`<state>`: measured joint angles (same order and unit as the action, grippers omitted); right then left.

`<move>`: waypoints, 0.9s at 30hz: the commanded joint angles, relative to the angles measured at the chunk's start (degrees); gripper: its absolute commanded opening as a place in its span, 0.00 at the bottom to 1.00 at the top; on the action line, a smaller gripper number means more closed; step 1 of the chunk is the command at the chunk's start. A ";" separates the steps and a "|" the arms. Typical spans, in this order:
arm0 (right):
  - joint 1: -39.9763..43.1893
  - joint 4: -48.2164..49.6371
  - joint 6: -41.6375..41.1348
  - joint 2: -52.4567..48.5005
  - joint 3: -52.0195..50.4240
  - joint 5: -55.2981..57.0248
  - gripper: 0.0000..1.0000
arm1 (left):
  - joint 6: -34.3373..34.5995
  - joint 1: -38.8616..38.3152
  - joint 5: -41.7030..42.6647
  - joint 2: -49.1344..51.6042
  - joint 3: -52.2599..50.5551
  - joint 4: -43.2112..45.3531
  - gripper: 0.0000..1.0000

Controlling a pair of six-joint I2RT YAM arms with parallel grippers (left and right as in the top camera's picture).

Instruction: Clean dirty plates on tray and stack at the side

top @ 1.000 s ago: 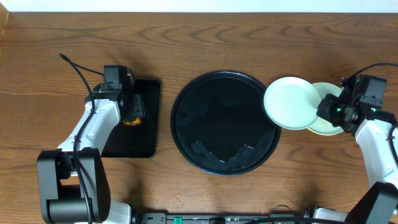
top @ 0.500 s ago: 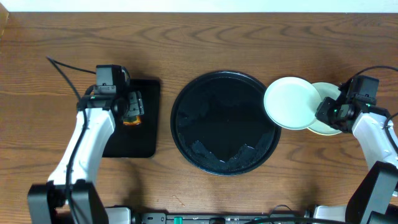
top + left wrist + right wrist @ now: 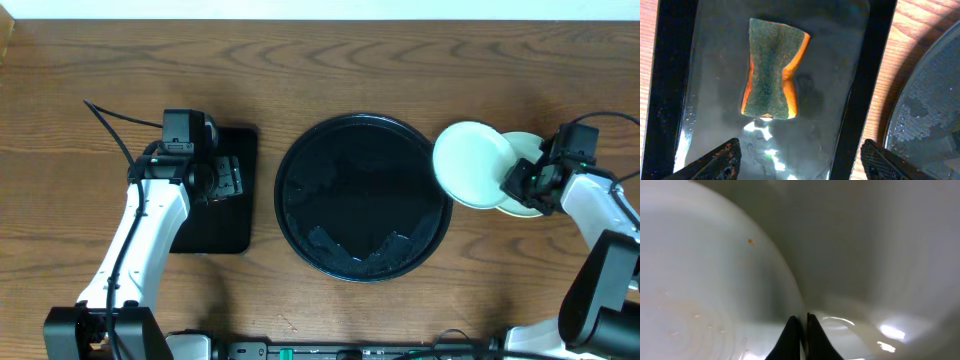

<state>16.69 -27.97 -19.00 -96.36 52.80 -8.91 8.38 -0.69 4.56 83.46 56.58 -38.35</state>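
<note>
Holding a sponge (image 3: pixel 771 67), rectangular tray (image 3: pixel 868 80) flanks round tray (image 3: pixel 360 190).

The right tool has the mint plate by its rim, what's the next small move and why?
Probably shift the mint plate away from the round tray, then lower it. The right tool pinches its rim, and it covers only part of the plate beneath while overhanging the tray's rim.

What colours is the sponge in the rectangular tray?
The sponge has a dark green top over orange; clearest in the left wrist view.
</note>
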 commanded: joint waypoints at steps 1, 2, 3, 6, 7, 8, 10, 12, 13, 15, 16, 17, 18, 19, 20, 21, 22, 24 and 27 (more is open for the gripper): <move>-0.11 0.66 -0.28 -0.59 0.68 -0.61 0.01 | 0.74 -0.11 0.61 0.13 -1.09 -0.24 0.77; -0.11 0.90 -0.28 -0.57 0.72 -0.61 0.01 | 0.74 -0.11 0.61 0.13 -1.09 -0.24 0.77; -0.11 1.05 -0.28 -0.52 0.72 -0.59 0.01 | 0.74 -0.11 0.61 0.13 -1.09 -0.22 0.77; 0.37 1.33 -0.28 0.24 0.76 -0.57 0.01 | 0.74 -0.11 0.61 0.13 -1.09 -0.24 0.77; 0.76 1.33 -0.28 0.76 0.76 -0.52 0.01 | 0.74 -0.11 0.61 0.13 -1.09 -0.24 0.77; 1.27 1.36 -0.33 1.38 0.76 -0.33 0.01 | 0.74 -0.11 0.61 0.13 -1.09 -0.24 0.77; 2.47 1.36 -0.63 2.91 0.76 0.55 0.01 | 0.74 -0.11 0.61 0.13 -1.09 -0.22 0.77; 3.82 1.18 -0.96 4.57 0.76 2.12 0.01 | 0.74 -0.11 0.59 0.13 -1.09 -0.20 0.77; 4.61 1.01 -1.40 5.49 0.76 3.23 0.01 | 0.74 -0.11 0.61 0.13 -1.09 -0.20 0.77; 6.21 0.42 -2.03 7.10 0.76 5.55 0.01 | 0.74 -0.11 0.61 0.13 -1.09 -0.20 0.77; 6.95 0.04 -2.21 7.67 0.76 6.23 0.01 | 0.74 -0.11 0.61 0.13 -1.09 -0.20 0.77; 7.72 -0.39 -2.21 8.00 0.76 6.56 0.01 | 0.74 -0.11 0.61 0.13 -1.09 -0.17 0.77; 8.41 -0.76 -2.19 8.04 0.76 6.56 0.01 | 0.74 -0.11 0.61 0.13 -1.09 -0.17 0.77; 9.03 -1.38 -2.19 8.00 0.76 6.62 0.01 | 0.74 -0.11 0.61 0.13 -1.09 -0.17 0.77; 9.46 -2.10 -2.21 7.91 0.76 7.41 0.01 | 0.74 -0.11 0.61 0.13 -1.09 -0.17 0.77; 9.73 -2.82 -2.23 7.85 0.76 8.59 0.01 | 0.74 -0.11 0.61 0.13 -1.09 -0.17 0.77; 9.92 -3.45 -2.45 7.85 0.76 9.88 0.01 | 0.74 -0.11 0.61 0.13 -1.09 -0.20 0.77; 9.90 -3.80 -4.20 7.85 0.76 11.21 0.27 | 0.74 -0.11 0.61 0.13 -1.09 -0.22 0.77; 9.86 -2.62 -3.02 7.85 0.76 5.77 0.48 | 0.74 -0.11 0.61 0.13 -1.09 -0.20 0.77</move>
<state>26.20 -31.46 -21.76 -88.88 53.34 -0.51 8.82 -0.69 4.62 83.46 56.53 -38.44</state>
